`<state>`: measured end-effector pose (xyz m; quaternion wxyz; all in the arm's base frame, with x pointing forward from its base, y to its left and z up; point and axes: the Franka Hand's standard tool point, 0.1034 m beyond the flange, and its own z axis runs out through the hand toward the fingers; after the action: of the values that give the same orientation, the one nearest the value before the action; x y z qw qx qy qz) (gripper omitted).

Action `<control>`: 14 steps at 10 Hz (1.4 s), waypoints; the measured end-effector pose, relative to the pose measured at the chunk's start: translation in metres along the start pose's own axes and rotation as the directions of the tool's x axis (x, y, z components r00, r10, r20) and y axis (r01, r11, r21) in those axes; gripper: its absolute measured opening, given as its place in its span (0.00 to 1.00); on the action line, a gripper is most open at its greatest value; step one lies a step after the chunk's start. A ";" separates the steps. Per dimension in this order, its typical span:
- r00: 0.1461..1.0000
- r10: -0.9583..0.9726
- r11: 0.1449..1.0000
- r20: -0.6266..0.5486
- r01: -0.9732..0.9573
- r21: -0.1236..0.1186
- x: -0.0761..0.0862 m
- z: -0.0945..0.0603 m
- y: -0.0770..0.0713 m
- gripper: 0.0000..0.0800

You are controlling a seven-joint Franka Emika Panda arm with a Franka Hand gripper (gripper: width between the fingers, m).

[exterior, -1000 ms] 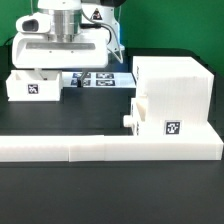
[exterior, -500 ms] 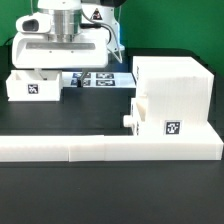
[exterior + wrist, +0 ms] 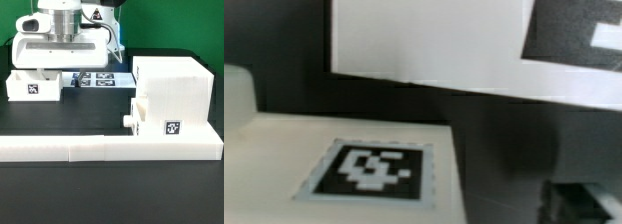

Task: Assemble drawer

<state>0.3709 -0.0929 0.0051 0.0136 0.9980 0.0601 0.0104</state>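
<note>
The drawer's tall white housing (image 3: 172, 90) stands at the exterior view's right. A small tray (image 3: 150, 122) sits partly inside it low down, its knob (image 3: 128, 120) pointing to the exterior view's left and a tag on its front. The second tray (image 3: 34, 86), also tagged, lies at the left. My gripper (image 3: 48, 72) hangs straight over this tray, with one fingertip inside it and the other outside its right wall. The blurred wrist view shows the tray's tagged white face (image 3: 381, 170) very close. The jaws do not show clearly.
The long low white L-shaped bar (image 3: 100, 150) runs across the front, against the housing's base. The marker board (image 3: 100, 78) lies at the back between the tray and the housing; a white sheet in the wrist view (image 3: 455, 45) may be the same board.
</note>
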 end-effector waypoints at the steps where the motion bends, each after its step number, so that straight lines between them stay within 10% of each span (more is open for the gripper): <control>1: 1.000 0.000 1.000 0.000 0.000 0.000 0.000 0.000 0.000 0.47; 4: 1.000 -0.001 1.000 0.000 0.001 0.000 0.000 0.000 0.000 0.08; 11: 1.000 -0.004 1.000 -0.001 0.004 0.000 0.001 0.000 -0.001 0.05; 14: 0.992 -0.125 0.992 -0.008 0.125 0.020 0.038 -0.020 -0.020 0.05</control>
<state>0.4056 -0.0680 0.0251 0.0037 0.9923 0.1228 0.0123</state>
